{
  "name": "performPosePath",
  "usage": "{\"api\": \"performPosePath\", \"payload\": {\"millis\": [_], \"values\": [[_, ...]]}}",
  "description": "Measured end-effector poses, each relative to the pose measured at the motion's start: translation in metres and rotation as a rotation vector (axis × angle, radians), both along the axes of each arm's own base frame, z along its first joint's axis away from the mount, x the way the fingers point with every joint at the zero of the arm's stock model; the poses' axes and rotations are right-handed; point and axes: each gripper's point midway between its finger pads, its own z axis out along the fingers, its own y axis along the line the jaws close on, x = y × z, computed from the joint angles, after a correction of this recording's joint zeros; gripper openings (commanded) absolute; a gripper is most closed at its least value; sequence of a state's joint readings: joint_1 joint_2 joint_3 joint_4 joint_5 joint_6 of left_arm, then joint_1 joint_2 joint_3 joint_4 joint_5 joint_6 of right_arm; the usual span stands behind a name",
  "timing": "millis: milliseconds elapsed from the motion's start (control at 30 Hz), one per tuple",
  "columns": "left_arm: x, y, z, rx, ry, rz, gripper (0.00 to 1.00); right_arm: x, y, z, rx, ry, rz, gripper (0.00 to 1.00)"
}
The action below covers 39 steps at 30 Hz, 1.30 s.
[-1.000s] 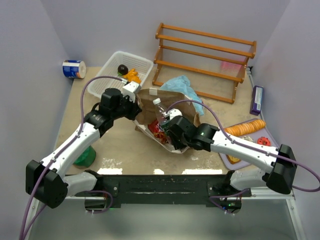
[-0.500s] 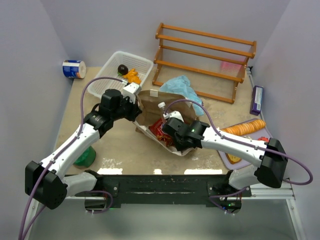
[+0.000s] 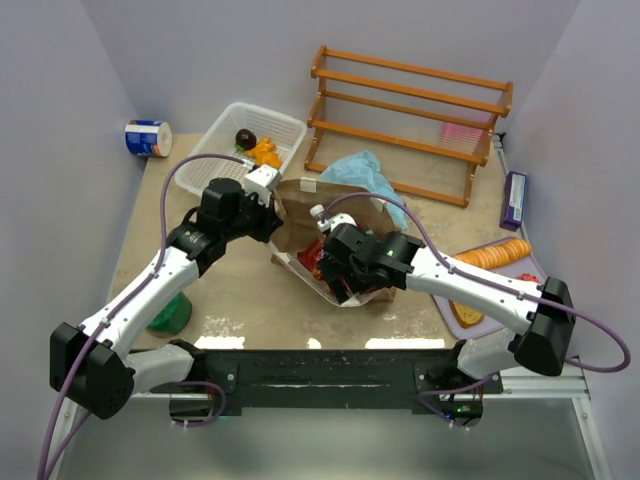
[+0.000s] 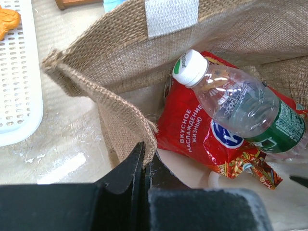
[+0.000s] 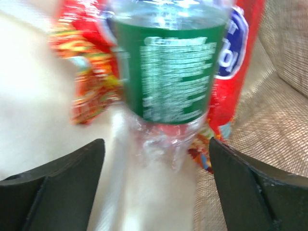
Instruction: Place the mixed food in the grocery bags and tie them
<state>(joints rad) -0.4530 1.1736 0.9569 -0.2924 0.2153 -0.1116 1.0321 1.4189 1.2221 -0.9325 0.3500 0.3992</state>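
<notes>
Loading step. Left end effector [image 4: 144,163] pinches burlap bag [image 4: 110,62] rim. Right end effector [image 5: 155,159] spread; bottle [image 5: 168,72] rests on crisp packet [image 4: 192,130]. Next: back out, fetch more food.

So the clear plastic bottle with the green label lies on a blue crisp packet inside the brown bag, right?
No, the shiny crisp packet is red, not blue. The left wrist view shows the clear green-labelled plastic bottle lying on it inside the brown woven bag.
</notes>
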Motion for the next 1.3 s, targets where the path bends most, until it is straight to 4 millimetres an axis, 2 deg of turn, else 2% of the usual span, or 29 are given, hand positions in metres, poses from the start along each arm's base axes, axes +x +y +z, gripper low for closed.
{"api": "performPosePath", "payload": {"millis": [167,300,367,500,600,700,867,967,1000,1067,1100,1133,1200,1300], "values": [[0.002,0.001,0.001,0.0,-0.007,0.007,0.0,-0.002,0.015,0.031,0.111,-0.016,0.045,0.95],[0.002,0.001,0.001,0.0,-0.007,0.008,0.0,-0.002,0.02,0.065,0.209,-0.066,0.06,0.95],[0.002,0.001,0.001,0.0,-0.008,0.009,0.0,0.0,0.021,0.086,0.257,-0.105,0.061,0.99],[0.002,0.001,0.001,-0.001,-0.008,0.008,0.0,0.016,0.014,0.13,0.302,-0.228,-0.01,0.99],[0.002,0.001,0.001,0.0,-0.008,0.008,0.0,0.025,-0.001,0.153,0.306,-0.299,-0.099,0.99],[0.002,0.001,0.001,0.0,-0.008,0.008,0.0,0.025,-0.022,0.16,0.286,-0.331,-0.187,0.99],[0.002,0.001,0.001,-0.001,-0.008,0.007,0.0,0.019,-0.053,0.147,0.235,-0.33,-0.308,0.97],[0.002,0.001,0.001,-0.002,-0.007,0.005,0.0,0.017,-0.063,0.119,0.183,-0.308,-0.341,0.77],[0.002,0.001,0.001,-0.002,-0.007,0.004,0.0,0.016,-0.065,0.107,0.155,-0.297,-0.344,0.55],[0.001,0.0,0.001,-0.004,-0.006,0.001,0.0,0.017,-0.068,0.085,0.089,-0.272,-0.342,0.24],[0.001,-0.001,0.002,-0.007,-0.005,-0.003,0.0,0.018,-0.068,0.078,0.064,-0.261,-0.337,0.05],[0.0,-0.001,0.002,-0.01,-0.004,-0.007,0.0,0.02,-0.065,0.076,0.053,-0.259,-0.335,0.0],[-0.002,-0.003,0.005,-0.017,0.012,-0.012,0.0,0.025,-0.061,0.083,0.045,-0.262,-0.336,0.0],[-0.004,-0.004,0.029,-0.045,0.027,-0.011,0.0,0.031,-0.054,0.117,0.095,-0.291,-0.341,0.0]]}}
